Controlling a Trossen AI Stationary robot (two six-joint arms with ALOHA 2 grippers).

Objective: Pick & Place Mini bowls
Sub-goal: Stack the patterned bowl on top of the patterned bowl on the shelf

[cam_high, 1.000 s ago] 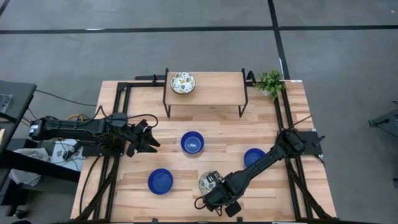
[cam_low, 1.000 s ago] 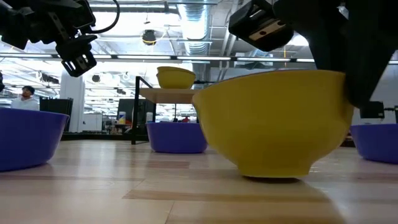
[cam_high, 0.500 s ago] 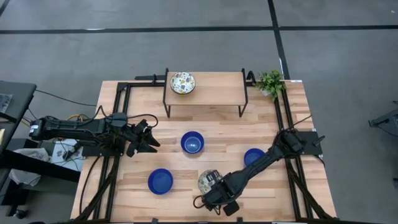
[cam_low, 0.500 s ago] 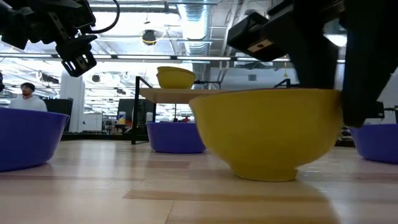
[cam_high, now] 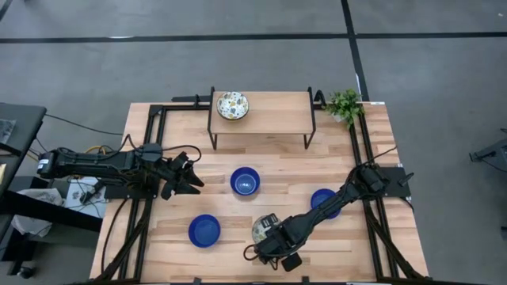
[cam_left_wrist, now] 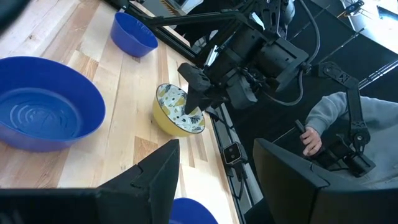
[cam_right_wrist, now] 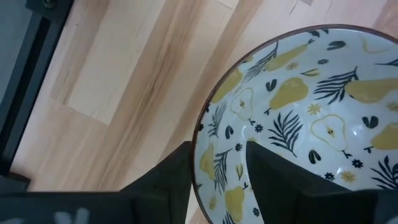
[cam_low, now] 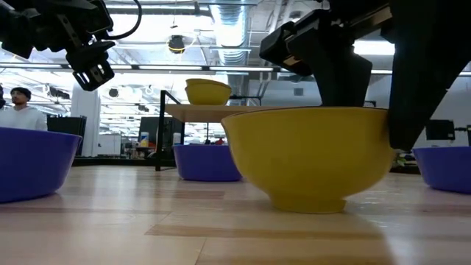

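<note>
A cream mini bowl (cam_high: 263, 229) with a yellow pear-and-leaf pattern stands level on its foot (cam_low: 307, 205) near the table's front edge. My right gripper (cam_high: 269, 245) points down over its near rim, open, with one finger inside the bowl (cam_right_wrist: 292, 180) and the other outside (cam_right_wrist: 165, 183). A second patterned bowl (cam_high: 232, 105) sits on the raised shelf (cam_high: 273, 119). Three blue mini bowls (cam_high: 245, 181) (cam_high: 204, 230) (cam_high: 323, 199) rest on the table. My left gripper (cam_high: 188, 176) hangs open above the table's left side, level. My right gripper straddles the bowl's near rim (cam_right_wrist: 200, 163) from above. A gap shows between the inner finger and the wall. The outer finger stands right beside the rim, and I cannot tell whether it touches it.
A small green plant (cam_high: 344, 104) stands at the far right corner. Black frame rails (cam_high: 150, 150) run along both sides of the table. Beyond the front edge a person's hand (cam_left_wrist: 309, 140) rests on a leader arm. Another person (cam_low: 18, 110) stands far off in the room.
My right gripper has opened around the bowl's rim and let the bowl go. The bowl, tilted a second ago, has settled level on the table.
</note>
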